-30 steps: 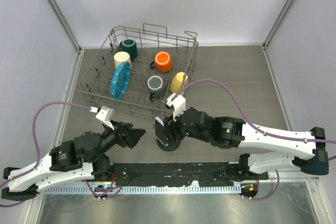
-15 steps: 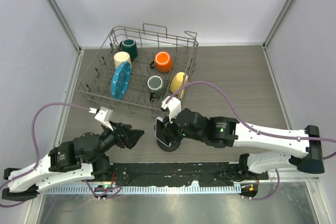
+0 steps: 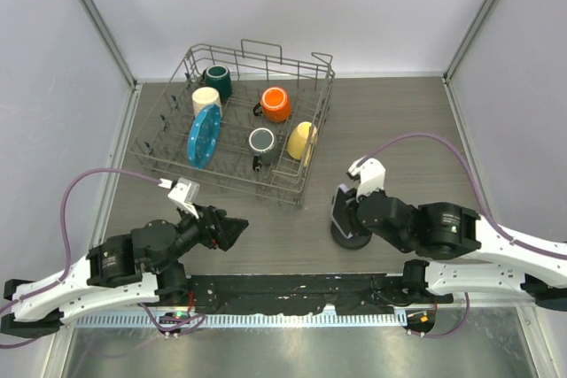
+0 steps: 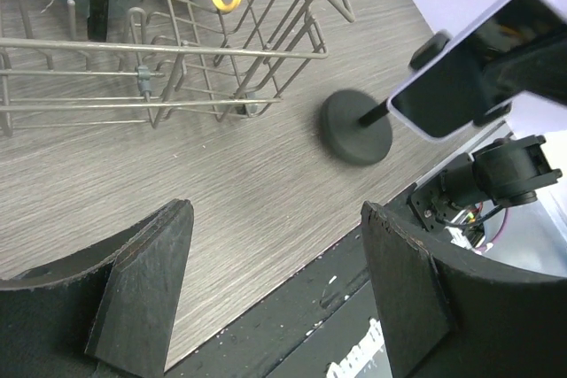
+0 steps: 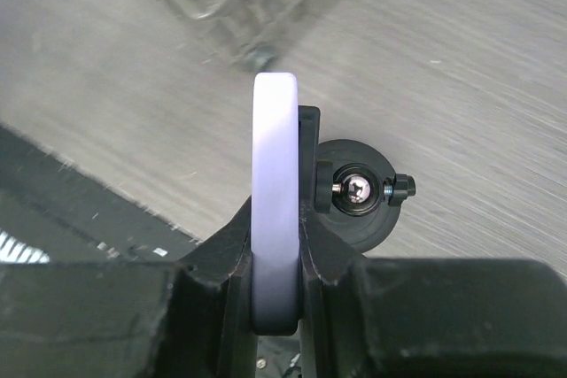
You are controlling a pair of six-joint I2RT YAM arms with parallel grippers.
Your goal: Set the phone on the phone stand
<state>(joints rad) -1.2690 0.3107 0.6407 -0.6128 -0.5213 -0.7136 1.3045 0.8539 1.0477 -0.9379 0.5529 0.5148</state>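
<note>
Phone [image 5: 275, 174] sits clamped edge-on in my right gripper [image 5: 276, 258], already on the stand [image 5: 368, 219], held to move both to the right, seemingly touching though the view's tight, while my left gripper [image 4: 275, 281] hangs wide open, well apart, out of the way.

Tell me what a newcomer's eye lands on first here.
The orange mug and blue plate in the wire rack at the back left stand out first. Next comes the right gripper at the front right, shut on the phone and holding it on edge on the black stand. The left gripper hangs open and empty at the front left.
</note>
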